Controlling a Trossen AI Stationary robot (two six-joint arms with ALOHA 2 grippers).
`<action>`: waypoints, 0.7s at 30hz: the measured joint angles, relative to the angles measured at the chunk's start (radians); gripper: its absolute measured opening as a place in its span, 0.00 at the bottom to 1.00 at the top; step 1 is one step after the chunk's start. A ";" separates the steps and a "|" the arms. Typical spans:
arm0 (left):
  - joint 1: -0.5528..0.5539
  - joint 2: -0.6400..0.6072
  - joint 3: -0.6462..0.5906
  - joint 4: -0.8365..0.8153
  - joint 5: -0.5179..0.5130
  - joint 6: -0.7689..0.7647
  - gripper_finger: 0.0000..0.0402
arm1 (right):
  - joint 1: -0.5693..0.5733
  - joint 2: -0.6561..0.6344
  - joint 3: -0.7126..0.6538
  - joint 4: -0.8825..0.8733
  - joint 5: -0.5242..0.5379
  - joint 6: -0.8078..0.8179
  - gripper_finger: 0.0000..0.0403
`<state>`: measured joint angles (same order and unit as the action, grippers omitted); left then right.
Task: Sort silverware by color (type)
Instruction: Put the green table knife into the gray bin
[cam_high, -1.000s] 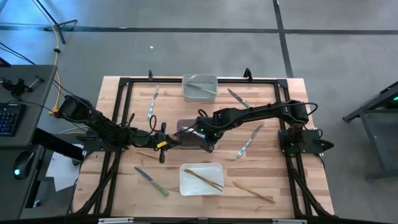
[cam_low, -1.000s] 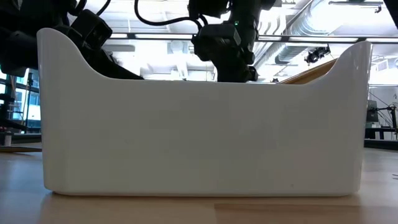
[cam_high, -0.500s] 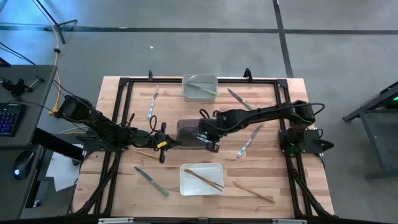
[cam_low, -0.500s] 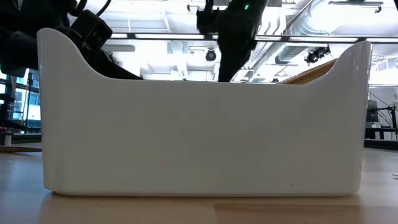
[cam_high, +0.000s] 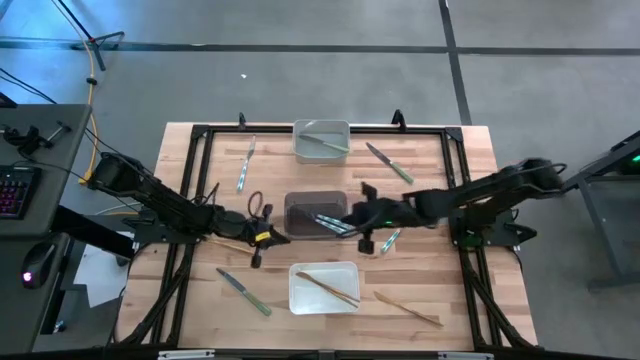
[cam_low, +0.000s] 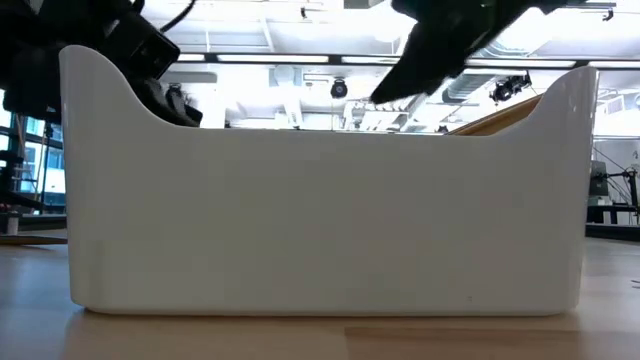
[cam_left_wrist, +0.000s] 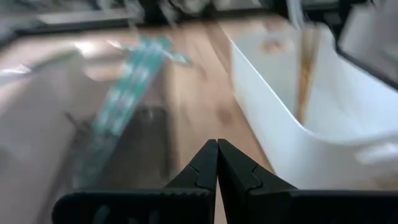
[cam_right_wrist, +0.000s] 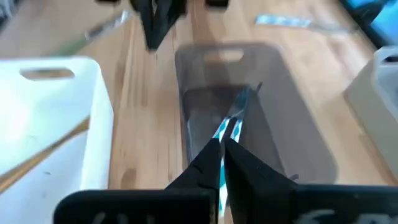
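Note:
My right gripper (cam_high: 354, 226) is at the right rim of the dark bin (cam_high: 300, 208), shut and empty, above the pale blue-silver utensils in that bin. My left gripper (cam_high: 262, 238) is shut and touches nothing. It hovers left of the dark bin, next to a tan utensil (cam_high: 234, 247) that lies flat on the table. The far pale bin (cam_high: 305, 150) holds a green utensil (cam_high: 325, 144). The near white bin (cam_high: 300, 298) holds tan utensils (cam_high: 328, 288). My right gripper holds nothing between the two fingers. The fingers come slanting down from the table's right side and hover above the utensils. The utensils' far ends point into the dark bin; I cannot tell whether they rest on the bin floor.
Loose on the table lie a blue-silver utensil (cam_high: 245, 165) at far left, a green knife (cam_high: 388, 162) at far right, another blue-silver one (cam_high: 389, 240) under the right arm, a dark-and-green knife (cam_high: 243, 292) and a tan one (cam_high: 408, 308) near the front. The white bin (cam_low: 320, 220) fills the low view.
My right gripper has risen and turned, its fingers still near the dark bin's right rim. The blue-silver utensils, hidden under the gripper before, now show inside the dark bin.

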<state>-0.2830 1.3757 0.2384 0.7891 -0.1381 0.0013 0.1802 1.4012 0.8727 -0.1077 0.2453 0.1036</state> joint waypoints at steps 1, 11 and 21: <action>-0.008 -0.023 0.024 -0.095 0.009 0.000 0.00 | 0.007 -0.033 -0.034 0.035 0.014 0.000 0.00; -0.239 -0.061 0.345 -0.873 0.017 -0.150 0.00 | 0.103 -0.258 -0.191 0.099 0.173 0.045 0.00; -0.465 0.119 0.510 -1.020 0.014 -0.391 0.19 | 0.142 -0.262 -0.200 0.097 0.195 0.045 0.00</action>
<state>-0.7479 1.4947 0.7484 -0.2310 -0.1242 -0.3896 0.3221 1.1393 0.6727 -0.0110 0.4399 0.1490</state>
